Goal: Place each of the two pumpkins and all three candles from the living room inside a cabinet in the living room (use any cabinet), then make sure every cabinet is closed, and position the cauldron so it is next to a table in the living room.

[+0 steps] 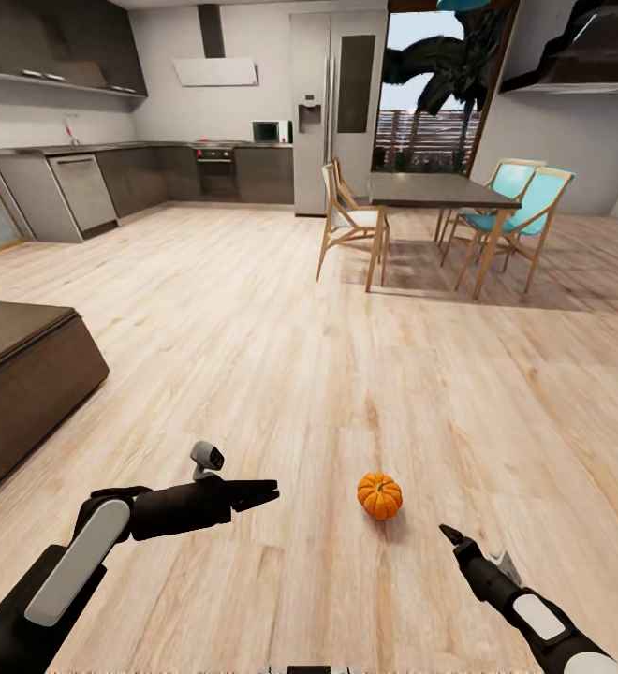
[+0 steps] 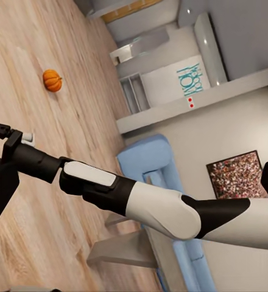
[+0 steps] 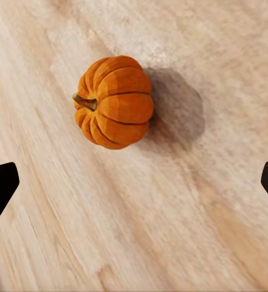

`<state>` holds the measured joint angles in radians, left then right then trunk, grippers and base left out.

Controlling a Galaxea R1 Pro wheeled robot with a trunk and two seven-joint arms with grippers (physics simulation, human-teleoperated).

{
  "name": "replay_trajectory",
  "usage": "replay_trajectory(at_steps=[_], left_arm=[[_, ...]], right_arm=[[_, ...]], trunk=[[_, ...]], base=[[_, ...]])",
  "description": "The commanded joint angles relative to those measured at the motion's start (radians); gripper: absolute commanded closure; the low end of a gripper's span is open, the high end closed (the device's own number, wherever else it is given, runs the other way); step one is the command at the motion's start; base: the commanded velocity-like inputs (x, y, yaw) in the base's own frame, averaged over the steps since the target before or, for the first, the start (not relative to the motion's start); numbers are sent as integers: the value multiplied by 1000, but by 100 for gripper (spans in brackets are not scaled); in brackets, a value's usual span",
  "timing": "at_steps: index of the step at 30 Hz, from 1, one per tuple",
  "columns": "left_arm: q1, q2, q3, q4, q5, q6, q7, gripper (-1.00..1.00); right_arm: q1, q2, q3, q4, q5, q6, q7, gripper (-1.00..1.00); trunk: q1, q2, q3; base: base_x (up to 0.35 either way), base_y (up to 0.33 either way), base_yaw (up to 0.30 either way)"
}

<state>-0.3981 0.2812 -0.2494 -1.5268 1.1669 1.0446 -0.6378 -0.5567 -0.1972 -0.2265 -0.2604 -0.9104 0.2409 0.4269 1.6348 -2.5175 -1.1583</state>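
Pale wooden floor (image 1: 253, 356) runs across an open room, with a dark kitchen run along the far wall and a tall grey refrigerator (image 1: 332, 108) beside a glazed opening; a dark dining table (image 1: 435, 192) stands on that floor with one white-seated wooden chair (image 1: 346, 223) on its near-left side and two turquoise chairs (image 1: 520, 211) on its right; a low dark brown cabinet (image 1: 23, 384) sits at the left edge of the head view, its front faces flush.

One pumpkin (image 1: 380, 495) lies on the bare floor ahead of the robot, between the two arms and nearer the right one, touching nothing else; it is bright orange, deeply ribbed and slightly flattened, and the right wrist view shows it (image 3: 114, 101) lying with its short brownish stem pointing sideways and a soft shadow thrown on the boards beside it; the left wrist view catches it (image 2: 52, 79) small and far off beyond the right forearm.

Left end effector (image 1: 270, 490) is held level above the floor, well apart from the pumpkin, its fingers spread wide; right end effector (image 1: 451, 534) hovers just short of the pumpkin, fingers spread wide, their dark tips at opposite edges of its wrist view with nothing between them.
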Motion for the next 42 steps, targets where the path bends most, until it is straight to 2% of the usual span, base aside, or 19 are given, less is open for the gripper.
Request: replay_trajectory(at_steps=[1,28,42], left_arm=[[-1,1,-1,0,-1,3,-5,-100],[-1,0,-1,-1,-2,3,-4,-100],[-1,0,-1,-1,-1,3,-4,-100]], right_arm=[[0,0,-5,0,-7,9,4,-100],[0,-2,-5,1,-7,9,6,-100],[0,-4,-5,1,-6,9,4,-100]], trunk=[[0,-1,-5],[12,-7,-109],[12,-7,-109]], base=[[0,0,0],[0,0,0],[30,0,0]])
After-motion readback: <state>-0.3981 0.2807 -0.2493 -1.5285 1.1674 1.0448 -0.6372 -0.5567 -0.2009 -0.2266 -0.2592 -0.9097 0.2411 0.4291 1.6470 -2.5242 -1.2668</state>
